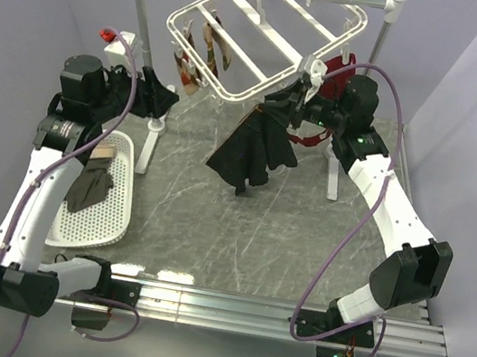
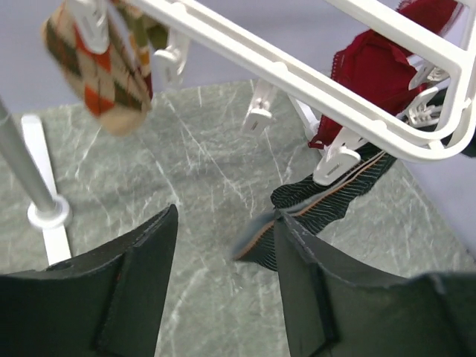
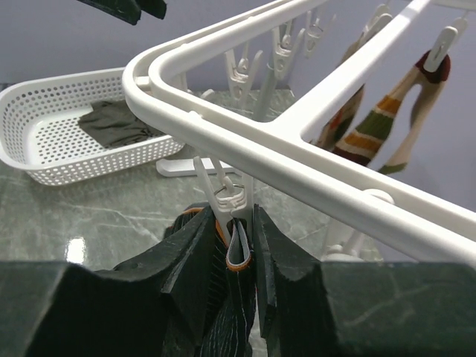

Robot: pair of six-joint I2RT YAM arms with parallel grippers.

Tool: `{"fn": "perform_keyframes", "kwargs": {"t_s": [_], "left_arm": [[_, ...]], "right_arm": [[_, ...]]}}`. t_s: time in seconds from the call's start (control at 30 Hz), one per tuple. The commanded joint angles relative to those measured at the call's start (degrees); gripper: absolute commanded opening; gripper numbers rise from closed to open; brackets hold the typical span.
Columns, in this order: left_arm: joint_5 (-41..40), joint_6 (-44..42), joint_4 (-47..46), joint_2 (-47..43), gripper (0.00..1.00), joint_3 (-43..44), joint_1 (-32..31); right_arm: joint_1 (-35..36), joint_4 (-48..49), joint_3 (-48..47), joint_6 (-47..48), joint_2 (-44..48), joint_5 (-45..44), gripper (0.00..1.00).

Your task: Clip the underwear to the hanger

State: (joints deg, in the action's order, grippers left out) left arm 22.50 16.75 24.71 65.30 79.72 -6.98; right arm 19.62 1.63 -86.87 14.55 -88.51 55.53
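The right tool (image 3: 234, 223) grips the underwear (image 1: 252, 149) by its waistband at a clip (image 3: 223, 190) under the 6 o'clock corner of the hanger (image 3: 297, 160), the left tool (image 2: 223, 223) hangs released at 9 o'clock, and if the clip misses the fabric the garment could drop.

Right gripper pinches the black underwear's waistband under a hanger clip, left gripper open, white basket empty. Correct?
Wrong on the white basket: a dark garment lies in it, clear in the top view. The right gripper does pinch the underwear under a clip of the hanger, and the left gripper is open.
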Motion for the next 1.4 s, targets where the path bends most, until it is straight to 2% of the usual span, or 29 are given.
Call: {"fn": "perform_keyframes", "kwargs": {"t_s": [0.0,0.17,0.4,0.53,0.63,0.77,0.87,1.07,1.37], "left_arm": [[8.78,-5.50,-7.12,1.67,0.59,0.61,1.01],[9.32,-4.98,-20.54,1.76,0.58,-4.39,1.01],[12.74,-3.40,-33.12,6.33,0.54,-5.98,0.92],[15.21,-3.04,-37.09,10.10,0.53,-5.98,0.57],[13.45,-3.30,-37.80,12.13,0.49,-5.37,0.48],[12.91,-4.27,-39.03,12.84,0.38,-5.02,0.48],[14.41,-4.01,-39.21,13.28,0.23,-4.14,0.48],[15.73,-5.59,-35.53,13.54,0.05,-2.03,-0.05],[15.64,-7.00,-32.89,10.55,0.01,-3.08,-1.98]], "right_arm": [[-1.16,-0.31,0.03,1.01,2.81,-1.30,0.34],[-2.13,-0.84,0.56,1.10,3.61,-2.00,0.36],[-2.57,-0.75,0.04,0.13,3.26,-2.18,0.36],[-2.74,-0.31,-0.40,-0.66,2.82,-2.00,0.36],[-2.65,0.39,0.03,-2.06,3.69,-1.30,0.36],[-2.74,2.06,0.91,-5.57,5.36,-0.60,0.36],[-2.65,3.12,1.09,-8.73,6.51,0.19,0.36],[-1.87,6.19,2.93,-16.11,9.58,-0.33,0.36],[1.56,7.78,6.36,-23.15,13.36,-1.74,0.35]]}}
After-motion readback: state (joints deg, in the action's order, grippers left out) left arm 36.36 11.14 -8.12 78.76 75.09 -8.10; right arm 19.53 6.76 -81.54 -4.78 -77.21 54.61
